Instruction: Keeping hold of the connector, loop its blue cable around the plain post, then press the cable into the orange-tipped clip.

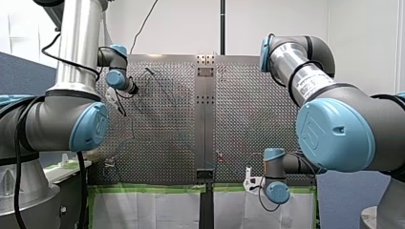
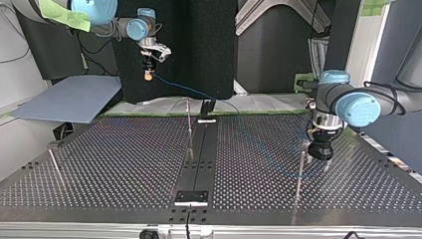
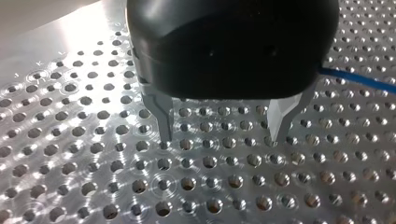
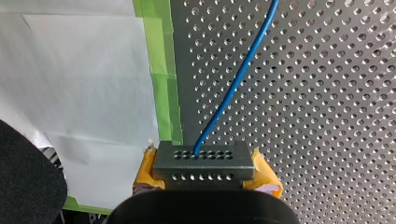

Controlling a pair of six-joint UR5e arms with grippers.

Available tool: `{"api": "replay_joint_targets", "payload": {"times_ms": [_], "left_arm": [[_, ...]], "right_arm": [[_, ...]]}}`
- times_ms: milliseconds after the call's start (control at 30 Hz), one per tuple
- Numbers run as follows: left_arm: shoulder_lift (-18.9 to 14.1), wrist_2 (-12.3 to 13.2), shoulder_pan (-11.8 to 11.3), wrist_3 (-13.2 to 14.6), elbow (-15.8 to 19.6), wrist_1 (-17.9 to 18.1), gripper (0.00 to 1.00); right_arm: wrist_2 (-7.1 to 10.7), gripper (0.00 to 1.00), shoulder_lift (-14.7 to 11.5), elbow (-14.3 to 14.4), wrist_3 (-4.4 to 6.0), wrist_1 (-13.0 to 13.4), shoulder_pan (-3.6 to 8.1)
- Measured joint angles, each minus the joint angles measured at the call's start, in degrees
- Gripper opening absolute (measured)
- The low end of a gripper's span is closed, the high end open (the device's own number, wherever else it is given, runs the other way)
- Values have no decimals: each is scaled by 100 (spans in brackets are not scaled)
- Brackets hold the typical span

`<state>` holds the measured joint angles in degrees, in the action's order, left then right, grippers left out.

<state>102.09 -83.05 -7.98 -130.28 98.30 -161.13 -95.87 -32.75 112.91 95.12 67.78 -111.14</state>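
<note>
In the right wrist view my right gripper [image 4: 204, 173] has its yellow pads shut on a dark connector block [image 4: 203, 160] with rows of holes. The blue cable [image 4: 233, 84] leaves the block and runs ahead over the perforated plate. In the top view this gripper [image 2: 148, 69] hangs high beyond the table's far edge, and the cable [image 2: 184, 89] slopes down to a black fixture [image 2: 207, 107]. My left gripper [image 3: 219, 136] stands open just above the plate with nothing between its metal fingers; a stretch of blue cable [image 3: 359, 80] lies beside it. A plain post [image 2: 300, 172] rises next to my left gripper [image 2: 318, 152].
Another thin post [image 2: 189, 127] stands near the table's middle strip, and a third post [image 2: 54, 167] at the top view's left. Green tape and white sheets [image 4: 79, 84] border the plate's edge by my right gripper. A grey board [image 2: 69, 99] lies beyond the table.
</note>
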Motion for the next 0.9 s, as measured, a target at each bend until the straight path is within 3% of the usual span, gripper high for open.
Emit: {"api": "replay_joint_targets", "payload": {"times_ms": [367,900], "left_arm": [[-88,215,-54,-33,80,-252,100],[-316,459,-177,-206,169,-153,100]], "right_arm": [[48,0,0,0,8,15,0],[119,0,0,0,12,34,1]]}}
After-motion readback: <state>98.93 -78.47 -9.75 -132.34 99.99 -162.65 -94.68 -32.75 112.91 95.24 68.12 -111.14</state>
